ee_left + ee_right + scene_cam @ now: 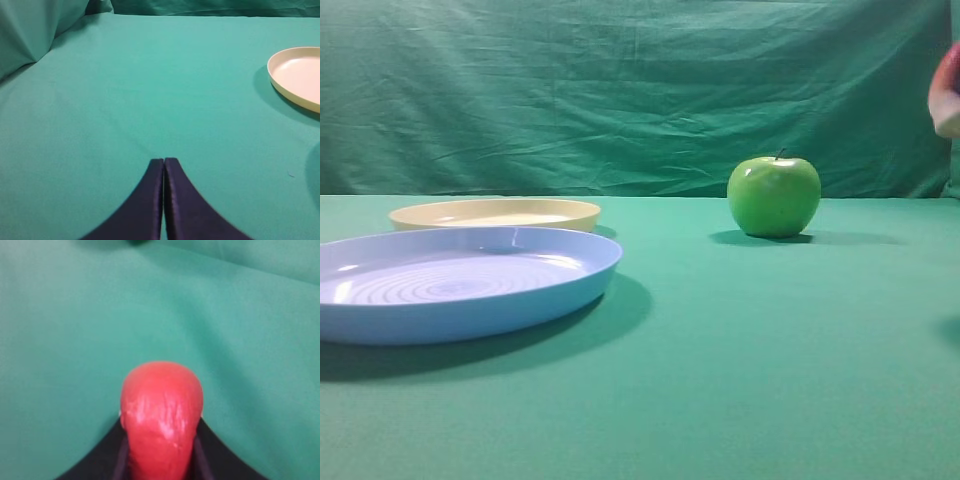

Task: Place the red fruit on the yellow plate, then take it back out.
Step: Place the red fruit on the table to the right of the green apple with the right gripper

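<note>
Right gripper (161, 460) is clamping the small smooth red fruit (161, 410), carrying it above the green cloth table's (740, 380) right edge. Left gripper (164, 200) is resting closed, empty. Advice: travel leftward over the glossy green apple (774, 196), lowering centrally onto the shallow pale-yellow plastic plate (495, 213) at the far-left edge.

Greens, pastels and one red fruit on a teal cloth.

The small smooth red fruit (161, 415) is bright red with pale glossy streaks; in the exterior view its underside fades to peach. The shallow round cream-yellow plastic plate (495, 213) is plain; the larger light-blue plastic plate (470, 280) carries concentric rings. The glossy green apple (773, 196) has a dark stem. The teal-green cloth tabletop (750, 380) matches the creased green backdrop (620, 90). The gripper fingers (172, 205) are dark navy.
</note>
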Robot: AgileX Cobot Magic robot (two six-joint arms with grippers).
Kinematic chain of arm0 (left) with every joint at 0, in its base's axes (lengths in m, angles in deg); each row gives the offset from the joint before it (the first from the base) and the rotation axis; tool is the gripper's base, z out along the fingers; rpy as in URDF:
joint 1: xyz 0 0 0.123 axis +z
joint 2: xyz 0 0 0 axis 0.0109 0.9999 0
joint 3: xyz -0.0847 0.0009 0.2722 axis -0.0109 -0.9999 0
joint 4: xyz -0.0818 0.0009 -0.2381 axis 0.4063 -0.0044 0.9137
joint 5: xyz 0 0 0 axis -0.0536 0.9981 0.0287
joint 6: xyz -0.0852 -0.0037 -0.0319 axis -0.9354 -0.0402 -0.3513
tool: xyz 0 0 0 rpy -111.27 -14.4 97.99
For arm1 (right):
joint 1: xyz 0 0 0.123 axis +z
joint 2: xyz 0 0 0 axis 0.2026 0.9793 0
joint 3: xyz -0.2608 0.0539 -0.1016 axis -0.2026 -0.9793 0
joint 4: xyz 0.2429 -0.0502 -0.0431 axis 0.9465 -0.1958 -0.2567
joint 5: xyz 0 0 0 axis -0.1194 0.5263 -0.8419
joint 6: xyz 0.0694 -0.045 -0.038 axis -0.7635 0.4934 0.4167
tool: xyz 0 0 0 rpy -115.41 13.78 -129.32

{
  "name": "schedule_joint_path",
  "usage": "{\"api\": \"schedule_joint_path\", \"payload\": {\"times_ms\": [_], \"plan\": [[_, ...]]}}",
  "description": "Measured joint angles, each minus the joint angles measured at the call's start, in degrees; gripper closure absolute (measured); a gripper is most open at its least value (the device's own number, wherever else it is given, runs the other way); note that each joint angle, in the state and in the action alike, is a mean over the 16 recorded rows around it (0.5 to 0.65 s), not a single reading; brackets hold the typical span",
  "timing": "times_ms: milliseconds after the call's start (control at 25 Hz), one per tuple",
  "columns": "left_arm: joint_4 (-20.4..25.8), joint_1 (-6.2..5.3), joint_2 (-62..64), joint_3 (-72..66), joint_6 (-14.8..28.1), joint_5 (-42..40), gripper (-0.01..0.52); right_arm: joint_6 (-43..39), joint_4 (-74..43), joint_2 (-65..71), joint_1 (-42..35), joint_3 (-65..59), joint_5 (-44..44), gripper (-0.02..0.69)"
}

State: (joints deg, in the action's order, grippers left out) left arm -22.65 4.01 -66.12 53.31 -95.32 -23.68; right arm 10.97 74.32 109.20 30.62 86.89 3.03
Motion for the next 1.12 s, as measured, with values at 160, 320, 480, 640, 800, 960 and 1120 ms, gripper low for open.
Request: {"api": "schedule_joint_path", "payload": {"times_ms": [160,320,480,640,800,960,1120], "plan": [[0.00,0.00,0.00,0.00,0.00,0.00,0.514,0.19,0.15,3.43,0.00,-0.61,-2.38,0.401],[0.00,0.00,0.00,0.00,0.00,0.00,0.514,0.35,0.26,5.89,0.00,-0.64,-3.17,0.290],[0.00,0.00,0.00,0.00,0.00,0.00,0.514,0.40,0.28,6.67,0.00,-0.64,-3.22,0.174],[0.00,0.00,0.00,0.00,0.00,0.00,0.514,0.42,0.20,4.84,0.00,-0.64,-3.10,0.091],[0.00,0.00,0.00,0.00,0.00,0.00,0.514,0.42,0.08,0.68,0.00,-0.64,-2.70,0.095],[0.00,0.00,0.00,0.00,0.00,0.00,0.514,0.42,-0.06,-5.59,0.00,-0.64,-1.58,0.199],[0.00,0.00,0.00,0.00,0.00,0.00,0.514,0.42,-0.18,-13.37,0.00,-0.68,0.53,0.352]]}}
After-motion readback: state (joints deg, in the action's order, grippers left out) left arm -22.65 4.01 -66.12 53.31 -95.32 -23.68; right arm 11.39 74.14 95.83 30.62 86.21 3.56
